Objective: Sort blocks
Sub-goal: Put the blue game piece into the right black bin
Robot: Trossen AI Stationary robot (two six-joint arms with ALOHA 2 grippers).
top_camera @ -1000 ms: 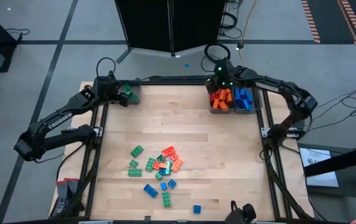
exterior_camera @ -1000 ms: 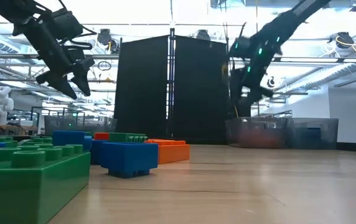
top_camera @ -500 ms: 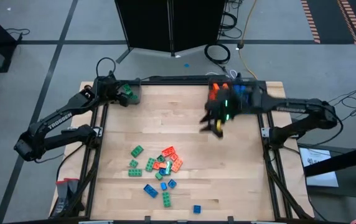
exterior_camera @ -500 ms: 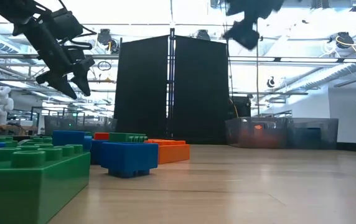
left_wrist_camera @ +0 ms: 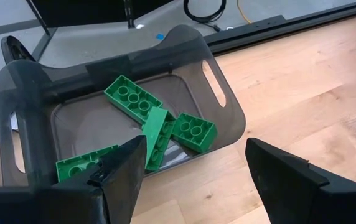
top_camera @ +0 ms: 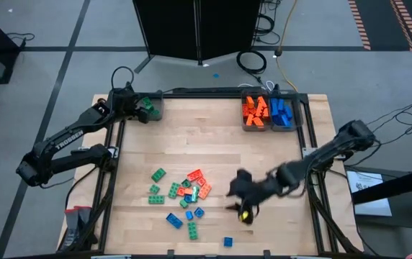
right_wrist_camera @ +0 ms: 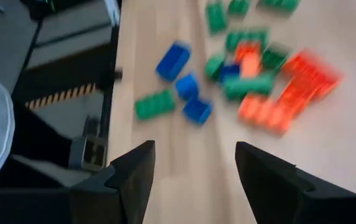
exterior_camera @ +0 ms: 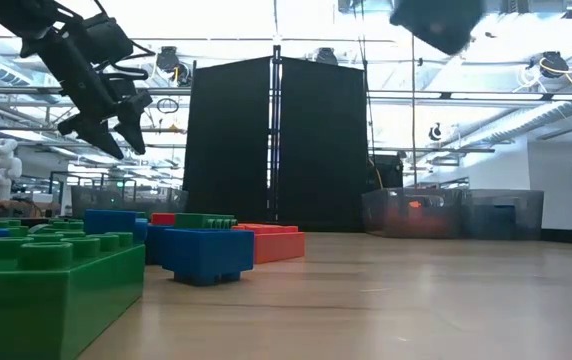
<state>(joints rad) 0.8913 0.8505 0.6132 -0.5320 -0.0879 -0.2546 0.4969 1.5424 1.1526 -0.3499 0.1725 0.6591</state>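
Loose green, orange and blue blocks (top_camera: 184, 193) lie in a heap on the near-left part of the wooden table; the right wrist view shows them (right_wrist_camera: 252, 74) ahead of the fingers. My right gripper (top_camera: 243, 208) hangs open above the table just right of the heap, nothing between its fingers (right_wrist_camera: 193, 162). My left gripper (top_camera: 142, 108) stays open over the grey bin (left_wrist_camera: 224, 112) at the far left corner, which holds green blocks (left_wrist_camera: 159, 124); its fingers (left_wrist_camera: 196, 155) are empty. In the low view it hangs high (exterior_camera: 106, 130).
Two grey bins stand at the far right, one with orange blocks (top_camera: 255, 114), one with blue blocks (top_camera: 282, 114). A lone blue block (top_camera: 228, 242) lies near the front edge. Bare wood spans the table's middle. In the low view, blocks (exterior_camera: 46, 290) loom close.
My right gripper has swung fast from above the orange and blue bins at the far right toward the near edge, ending beside the heap of blocks, and it has rolled on the way. Left arm and blocks have kept still.
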